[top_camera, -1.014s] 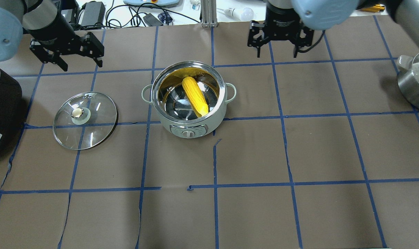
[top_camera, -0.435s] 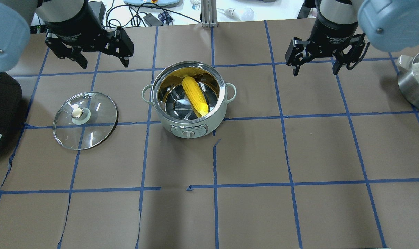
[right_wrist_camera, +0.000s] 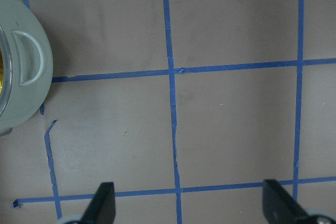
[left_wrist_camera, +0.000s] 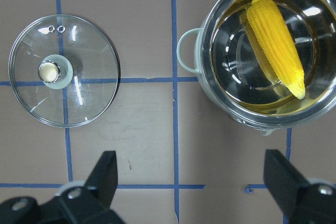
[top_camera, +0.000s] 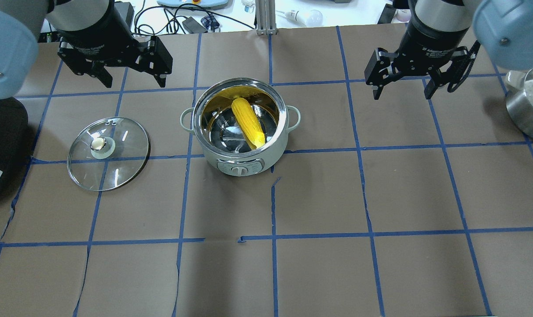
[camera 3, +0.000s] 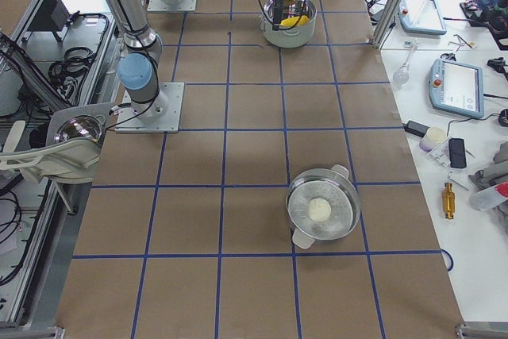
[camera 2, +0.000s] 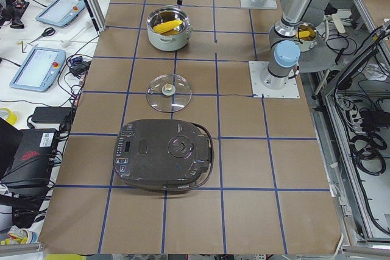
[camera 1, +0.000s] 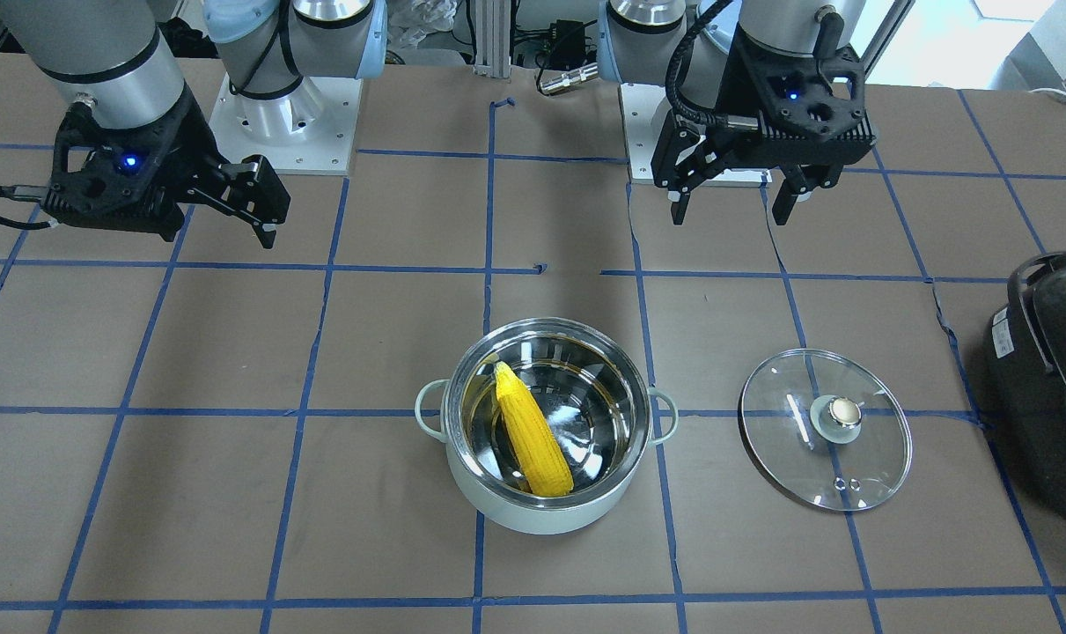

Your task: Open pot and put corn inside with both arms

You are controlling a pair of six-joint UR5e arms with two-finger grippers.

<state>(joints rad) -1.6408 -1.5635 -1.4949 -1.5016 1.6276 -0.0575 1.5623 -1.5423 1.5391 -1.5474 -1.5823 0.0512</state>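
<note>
The mint-green pot (top_camera: 248,160) stands open at the table's middle, and shows in the front view (camera 1: 541,515) and left wrist view (left_wrist_camera: 189,51). The yellow corn (top_camera: 248,122) lies slanted inside it, also seen in the front view (camera 1: 533,436) and left wrist view (left_wrist_camera: 275,43). The glass lid (top_camera: 108,153) with beige knob lies flat on the table to the pot's left (camera 1: 825,430) (left_wrist_camera: 64,71). My left gripper (top_camera: 134,81) is open and empty, raised behind the lid and pot. My right gripper (top_camera: 402,92) is open and empty, raised to the pot's right.
A large black appliance (top_camera: 2,145) sits at the left edge, also in the exterior left view (camera 2: 164,153). A steel pot holding a pale round thing (top_camera: 528,105) sits at the right edge, also in the exterior right view (camera 3: 321,212). Cables and devices lie beyond the far edge.
Both arms have moved over the last second: the left gripper shifted right toward the pot, the right gripper shifted right and slightly nearer. Both stayed open. Pot, corn and lid have not moved.
</note>
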